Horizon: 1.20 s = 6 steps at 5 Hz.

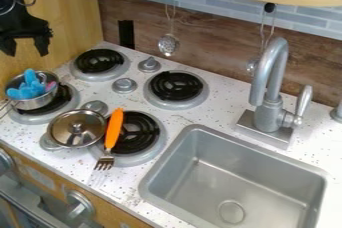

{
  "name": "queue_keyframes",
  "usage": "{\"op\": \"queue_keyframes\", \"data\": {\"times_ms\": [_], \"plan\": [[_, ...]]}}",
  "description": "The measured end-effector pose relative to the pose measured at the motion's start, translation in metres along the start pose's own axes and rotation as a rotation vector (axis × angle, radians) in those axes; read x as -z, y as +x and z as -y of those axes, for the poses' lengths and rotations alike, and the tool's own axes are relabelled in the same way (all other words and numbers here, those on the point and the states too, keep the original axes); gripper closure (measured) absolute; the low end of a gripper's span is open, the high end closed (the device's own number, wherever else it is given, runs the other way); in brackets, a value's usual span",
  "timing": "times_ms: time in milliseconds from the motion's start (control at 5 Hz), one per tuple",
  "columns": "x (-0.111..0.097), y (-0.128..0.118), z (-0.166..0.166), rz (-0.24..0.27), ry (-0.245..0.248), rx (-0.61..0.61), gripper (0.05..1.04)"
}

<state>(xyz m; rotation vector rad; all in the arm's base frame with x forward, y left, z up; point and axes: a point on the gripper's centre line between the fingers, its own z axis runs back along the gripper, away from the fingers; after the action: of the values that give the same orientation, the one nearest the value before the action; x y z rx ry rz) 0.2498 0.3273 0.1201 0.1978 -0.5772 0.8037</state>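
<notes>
The pot (pixel 36 104) at left could be tipped if struck off-centre by the empty, wide-open gripper (pixel 26 50) at upper left

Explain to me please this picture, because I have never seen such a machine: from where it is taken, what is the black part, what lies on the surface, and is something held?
This is one picture, from a fixed camera looking down at a slant on a toy kitchen. The black part at the upper left is the end of a robot arm, with its two-finger hand. Its fingers are spread, with nothing between them.

Below it, a small metal pot with a blue object inside stands on a burner. Nearby are a shiny lid with a knob, and a fork with an orange handle, lying partly over another burner. At the right are a sink and a faucet.
</notes>
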Motion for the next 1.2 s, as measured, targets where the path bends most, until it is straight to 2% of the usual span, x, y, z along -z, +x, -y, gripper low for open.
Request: {"op": "queue_keyframes", "data": {"times_ms": [200, 400, 600, 1200], "plan": [[0.01, -0.009, 0.007, -0.037, -0.014, 0.011, 0.081], [0.018, -0.03, 0.018, -0.097, -0.038, 0.036, 0.081], [0.018, -0.046, 0.037, -0.135, -0.069, 0.081, 0.081], [-0.029, -0.091, 0.114, -0.188, -0.207, 0.274, 0.081]]}}
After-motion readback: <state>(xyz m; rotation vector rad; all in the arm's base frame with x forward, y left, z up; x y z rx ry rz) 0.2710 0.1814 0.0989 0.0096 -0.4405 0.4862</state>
